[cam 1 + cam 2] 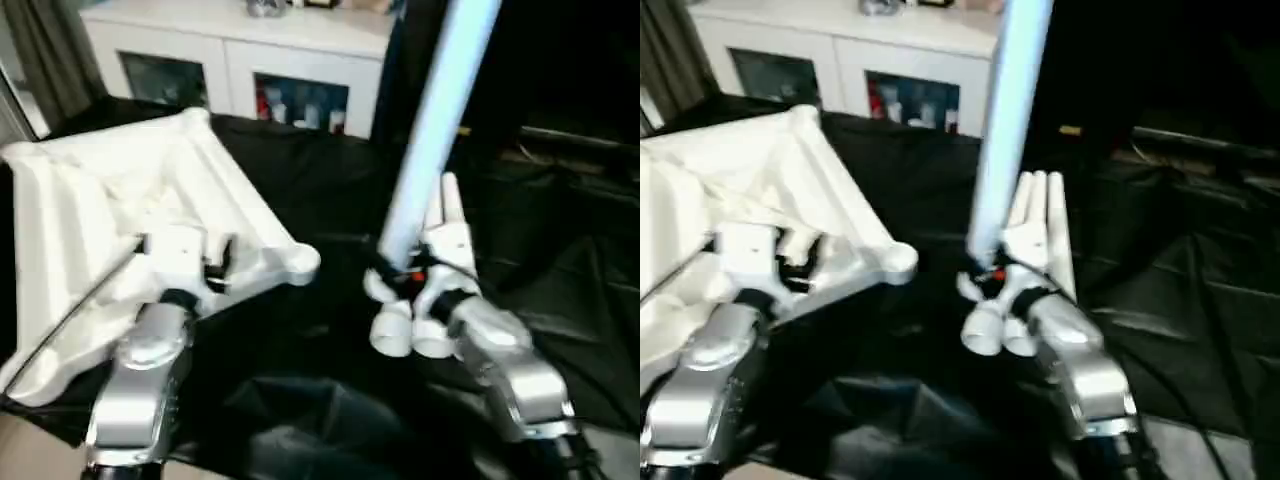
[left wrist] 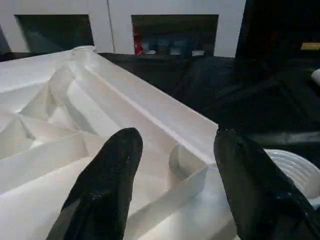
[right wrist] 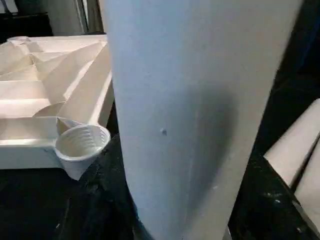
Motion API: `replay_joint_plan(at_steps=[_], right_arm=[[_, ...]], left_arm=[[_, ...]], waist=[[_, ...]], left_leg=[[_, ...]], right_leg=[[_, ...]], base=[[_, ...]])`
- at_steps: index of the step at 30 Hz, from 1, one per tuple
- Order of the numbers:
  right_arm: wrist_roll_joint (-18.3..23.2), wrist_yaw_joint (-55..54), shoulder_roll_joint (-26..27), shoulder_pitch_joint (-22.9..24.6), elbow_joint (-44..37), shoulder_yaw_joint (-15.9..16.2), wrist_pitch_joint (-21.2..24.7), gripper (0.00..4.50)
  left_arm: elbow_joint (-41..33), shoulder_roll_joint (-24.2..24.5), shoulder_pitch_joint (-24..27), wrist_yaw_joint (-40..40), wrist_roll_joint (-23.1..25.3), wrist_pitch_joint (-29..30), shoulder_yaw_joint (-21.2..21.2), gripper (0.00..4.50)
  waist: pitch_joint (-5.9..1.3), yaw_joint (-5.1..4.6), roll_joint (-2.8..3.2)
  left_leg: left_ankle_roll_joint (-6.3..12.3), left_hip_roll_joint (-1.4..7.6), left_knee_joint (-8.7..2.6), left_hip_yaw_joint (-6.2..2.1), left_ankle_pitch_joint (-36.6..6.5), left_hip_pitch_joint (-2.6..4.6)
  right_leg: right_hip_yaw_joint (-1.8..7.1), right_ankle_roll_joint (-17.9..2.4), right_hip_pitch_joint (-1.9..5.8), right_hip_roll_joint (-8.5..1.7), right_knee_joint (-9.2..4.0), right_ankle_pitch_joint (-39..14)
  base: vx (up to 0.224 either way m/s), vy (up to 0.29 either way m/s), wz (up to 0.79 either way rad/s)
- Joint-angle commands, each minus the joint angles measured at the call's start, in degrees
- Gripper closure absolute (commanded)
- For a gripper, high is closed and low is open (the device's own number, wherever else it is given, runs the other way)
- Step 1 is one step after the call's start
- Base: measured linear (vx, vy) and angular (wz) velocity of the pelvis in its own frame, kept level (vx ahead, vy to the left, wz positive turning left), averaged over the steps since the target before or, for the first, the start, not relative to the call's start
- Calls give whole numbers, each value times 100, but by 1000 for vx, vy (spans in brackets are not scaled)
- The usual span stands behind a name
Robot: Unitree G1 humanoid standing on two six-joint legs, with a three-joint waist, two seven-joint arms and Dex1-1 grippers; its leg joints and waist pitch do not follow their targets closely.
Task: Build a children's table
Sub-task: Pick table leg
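Now the ribbed white tabletop (image 1: 120, 230) lies upside down on black cloth (image 1: 310, 180), its rim near the left gripper (image 2: 172, 165)'s parted jaws, while the right gripper (image 1: 400, 270) clasps a smooth round leg (image 1: 430, 130) upright beside spare legs (image 1: 445, 215).

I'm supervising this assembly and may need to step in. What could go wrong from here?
The long round white plastic leg stands steeply in the right gripper, gripped near its lower end, so it could tip or slip. The left gripper hovers near the upturned white ribbed tabletop's rim beside the threaded corner socket; the top could shift during insertion.
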Motion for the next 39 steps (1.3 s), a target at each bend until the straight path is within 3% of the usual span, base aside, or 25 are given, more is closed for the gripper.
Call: replay_joint_plan(at_steps=[1, 3, 5, 7, 9, 11, 13, 15, 16, 17, 18, 19, 20, 21, 22, 23, 24, 28, 29, 30, 32, 34, 35, 37, 39], right_arm=[[9, 20, 15, -42, -43, 93, -70, 259], [10, 17, 16, -43, -45, 89, -80, 259], [4, 2, 29, -46, -56, 61, -74, 259], [0, -4, 28, -37, -69, 40, -71, 259], [-7, -8, 28, -25, -80, 27, -69, 259], [-8, -9, 25, -17, -85, 19, -70, 259], [0, -20, 17, -19, -79, 19, -72, 259], [2, -25, 11, -31, -64, 17, -77, 259], [3, -26, 10, -35, -59, 16, -78, 259], [1, -26, 4, -47, -40, 12, -86, 259], [0, -26, 4, -48, -39, 11, -87, 259], [-2, -27, 3, -49, -38, 9, -90, 259], [-3, -27, 4, -55, -32, 0, -93, 259], [-4, -26, 5, -60, -27, -6, -94, 259], [-8, -26, 8, -68, -17, -14, -96, 259], [-8, -29, 9, -76, -8, -19, -99, 259], [-6, -30, 7, -76, -9, -18, -99, 259], [23, -19, -18, -82, 3, -34, -107, 259], [26, -19, -17, -83, 4, -36, -106, 259], [3, 13, -47, -93, 6, -10, -103, 259], [-25, 30, -65, -98, 6, 10, -115, 259], [-38, 29, -57, -100, -1, 10, -123, 259], [-41, 22, -57, -101, 2, 11, -129, 259], [-48, -3, -69, -115, 4, 2, -127, 259], [-41, -27, -76, -122, -1, -14, -118, 259]], left_arm=[[34, 74, 2, 11, 17, 61, 47, 178], [86, 42, -39, -20, -26, 45, 81, 178], [105, 55, -79, -31, -7, 53, 75, 178], [116, 55, -92, -35, -10, 60, 56, 178], [122, 55, -95, -39, -28, 51, 34, 178], [126, 44, -103, -45, -39, 51, 19, 178], [127, 26, -111, -55, -51, 49, 12, 178], [123, 12, -114, -66, -61, 34, 5, 178], [119, 5, -114, -73, -70, 31, 4, 178], [67, 9, -143, 220, 261, -74, -49, 178], [61, 10, -149, 266, 309, -82, -56, 178], [47, -15, -177, 353, 362, -76, -51, 178], [54, -40, -199, 387, 362, -49, -46, 178], [63, -57, -204, 378, 330, -35, -38, 178], [83, -88, -205, 363, 269, -17, -18, 178], [104, -105, -196, 378, 260, -26, -10, 178], [110, -108, -184, 359, 247, -99, -10, 178], [87, -149, -166, 376, 218, -164, 19, 178], [85, -146, -168, 367, 202, -140, 21, 178], [84, -143, -177, 302, 109, -64, 34, 178], [82, -152, -178, 284, 67, -60, 45, 178], [59, -180, -169, 259, 21, -32, 54, 178], [52, -193, -164, 236, -8, 7, 56, 178], [38, -238, -142, 215, -38, 5, 50, 178], [24, -250, -128, 207, -34, 3, 39, 178]], waist=[[-297, 21, 67], [-194, 56, 62], [-99, 196, 52], [-74, 250, 65], [-43, 185, 198], [-144, -188, 459], [-117, -264, 465], [-80, -320, 326], [-132, -280, 99], [-151, 70, -93], [-271, -43, -49], [-115, -116, 32], [-59, -202, 169], [-32, -381, 397], [-211, -478, 493], [-179, -519, 600], [-191, -507, 625], [-259, -399, 450], [-287, -319, 180], [-291, -175, 150], [-268, 31, 4], [-186, 50, 128], [-98, 60, 108], [-70, 0, 187], [-19, -51, 216]], left_leg=[[262, 110, -318, 89, -99, -15], [429, 182, -326, 147, -853, 41], [672, 281, -5, 60, -930, 54], [762, 340, 171, -64, -896, -5], [830, 342, -174, -52, -1319, 121], [1034, 196, -814, 136, -2438, 455], [1391, 311, -1046, 114, -2382, 414], [1403, 409, -1127, 90, -2475, 425], [821, 329, -1075, 198, -2820, 281], [451, 54, 679, 1, -1805, -9], [255, -101, 1036, -357, -1150, -302], [-210, 54, 923, -524, -536, -428], [-544, 140, 66, -437, -802, -51], [-714, 509, -493, -646, -2279, 42], [-876, 890, -654, -870, -2724, 219], [-1047, 1152, -842, -1044, -2509, 221], [-998, 1199, -866, -1046, -2210, 233], [447, 678, -606, -687, -1302, 277], [572, 280, -344, -327, -903, -86], [522, 129, -264, -148, -523, -257], [375, 151, -269, 7, -165, -157], [78, 281, -473, 95, -930, -44], [58, 275, -593, 16, -1709, -159], [36, 230, -508, -46, -2786, -59], [133, 214, -444, -46, -2981, -63]], right_leg=[[191, -369, 567, -427, -482, 1671], [331, -720, 521, -638, -762, -712], [709, -753, 536, -1184, -1153, -3671], [840, -612, 527, -1435, -1277, -4469], [510, -730, 436, -1083, -1195, -4211], [-339, -656, 216, 27, -373, -1799], [-653, -333, 152, 67, 314, -591], [-626, -140, 227, -160, 195, -508], [-330, -74, 423, -577, -192, -986], [721, 107, 385, -2118, -1274, -3275], [901, -94, 562, -2072, -1144, -3246], [234, -605, 689, -1742, -1001, -3075], [-527, -1090, 471, -745, -730, -2678], [-531, -715, 336, -48, -403, -1871], [-425, -642, 371, -161, -132, -1019], [-409, -572, 221, -85, 248, -281], [-413, -550, 128, -53, 380, -268], [-220, -635, 249, -249, -78, -197], [8, -819, 559, -528, -417, 371], [79, -863, 709, -775, -545, 612], [81, -396, 634, -764, -651, 86], [7, -432, 557, -540, -728, -1675], [-144, -431, 666, -598, -773, -2912], [-340, -220, 724, -725, -1023, -4790], [-577, -280, 910, -738, -1170, -5093]], base=[[-51, -40, -6], [-35, 2, -1], [-112, 102, 3], [-91, 164, 0], [-84, 222, 1], [-87, 243, 6], [-78, 243, 7], [-70, 171, -7], [-88, 141, -11], [-45, 132, -14], [-45, 132, -14], [-17, 169, -33], [-59, 203, -20], [-59, 203, -20], [-78, 166, 16], [-66, 109, 13], [-66, 109, 13], [-39, -8, -1], [-128, -119, -15], [-96, -89, -12], [-76, -100, -10], [-53, -77, -7], [0, 0, 0], [-13, -1, 9], [13, 33, 30]])
